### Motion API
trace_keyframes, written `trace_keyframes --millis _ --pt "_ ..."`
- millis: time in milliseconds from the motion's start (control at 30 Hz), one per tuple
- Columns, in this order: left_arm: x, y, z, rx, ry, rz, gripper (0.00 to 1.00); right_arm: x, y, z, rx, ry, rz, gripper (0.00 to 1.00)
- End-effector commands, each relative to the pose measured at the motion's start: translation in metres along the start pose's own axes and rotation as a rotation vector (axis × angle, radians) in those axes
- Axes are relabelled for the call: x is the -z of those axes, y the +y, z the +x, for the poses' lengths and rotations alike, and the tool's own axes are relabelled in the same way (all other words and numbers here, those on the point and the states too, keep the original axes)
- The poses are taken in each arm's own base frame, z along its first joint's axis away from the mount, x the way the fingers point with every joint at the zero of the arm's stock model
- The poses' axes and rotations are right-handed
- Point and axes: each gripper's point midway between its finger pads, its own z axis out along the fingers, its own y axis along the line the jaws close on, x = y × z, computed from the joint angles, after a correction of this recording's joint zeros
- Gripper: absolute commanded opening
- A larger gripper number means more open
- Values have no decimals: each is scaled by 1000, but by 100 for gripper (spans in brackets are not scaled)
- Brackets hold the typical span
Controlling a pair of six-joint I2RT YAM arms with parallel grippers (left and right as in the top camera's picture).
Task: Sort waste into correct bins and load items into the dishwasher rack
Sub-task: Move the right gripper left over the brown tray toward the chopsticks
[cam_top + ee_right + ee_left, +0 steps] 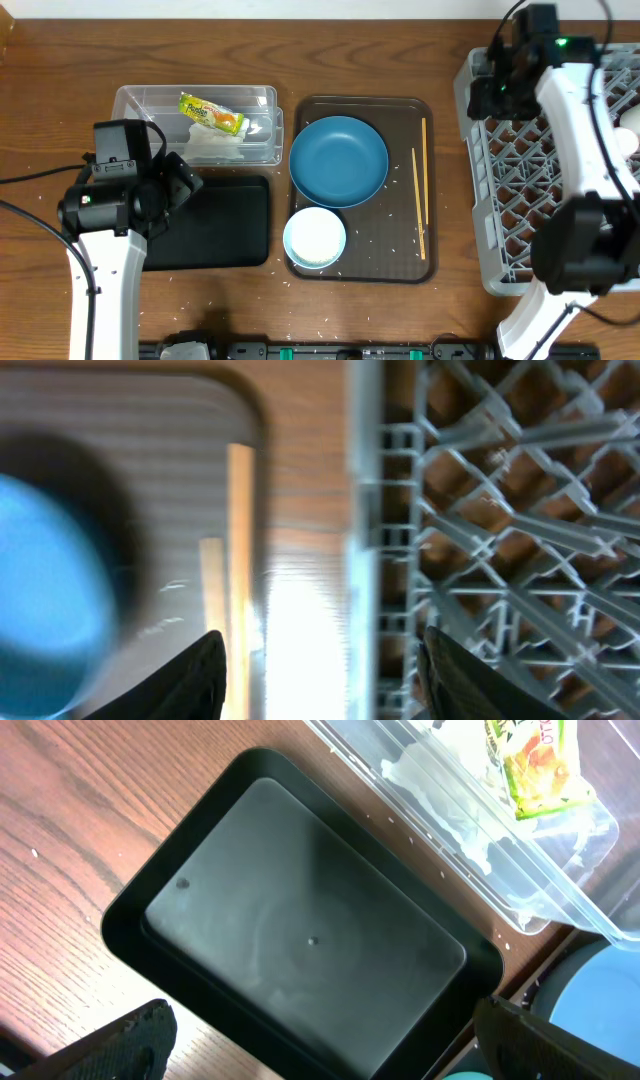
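The clear tub (140, 100) holds the snack wrapper (212, 115) and the white tissue (215, 148). The black tub (225, 225) lies in front of it. My left gripper (178, 178) is open and empty above the black tub (300, 920), its fingers (330, 1055) spread over the near rim. The blue plate (338, 160), a white bowl (314, 238) and two chopsticks (424, 170) lie on the brown tray (400, 120). My right gripper (492, 92) is open and empty over the left rim of the grey rack (470, 150). The right wrist view (325, 670) is blurred.
Rice grains (395, 242) are scattered over the tray's front part and on the table in front of it. A white rounded item (627, 140) sits in the rack at the right edge. Bare wood lies between the tray and the rack (500, 510).
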Motion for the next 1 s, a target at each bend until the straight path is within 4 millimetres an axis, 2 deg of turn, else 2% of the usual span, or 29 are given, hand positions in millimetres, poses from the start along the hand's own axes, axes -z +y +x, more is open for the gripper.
trace_keyframes --millis 0,33,67,167,233,367,500,567,667,767,967 --pt "2 0 -3 7 -6 -1 98 76 62 -12 29 -155 -278 66" --pt "2 0 -3 7 -6 -1 98 90 79 -10 51 -176 -356 80" --pt "2 0 -3 7 -6 -1 98 106 98 -7 79 -199 -442 90" --pt "2 0 -3 7 -6 -1 98 132 134 1 153 -230 -580 90" --pt "2 0 -3 7 -6 -1 98 133 146 5 185 -228 -570 92" --pt "2 0 -3 7 -6 -1 98 100 141 16 143 -161 -341 95" --pt "2 0 -3 7 -6 -1 98 61 128 31 16 -93 -103 85" --pt "2 0 -3 7 -6 -1 98 44 126 40 -12 -69 -38 83" --pt "2 0 -3 7 -6 -1 98 13 134 57 12 -22 -16 72" --pt "2 0 -3 7 -6 -1 98 -12 139 74 38 19 -10 57" --pt "2 0 -3 7 -6 -1 98 -53 129 107 5 94 21 40"
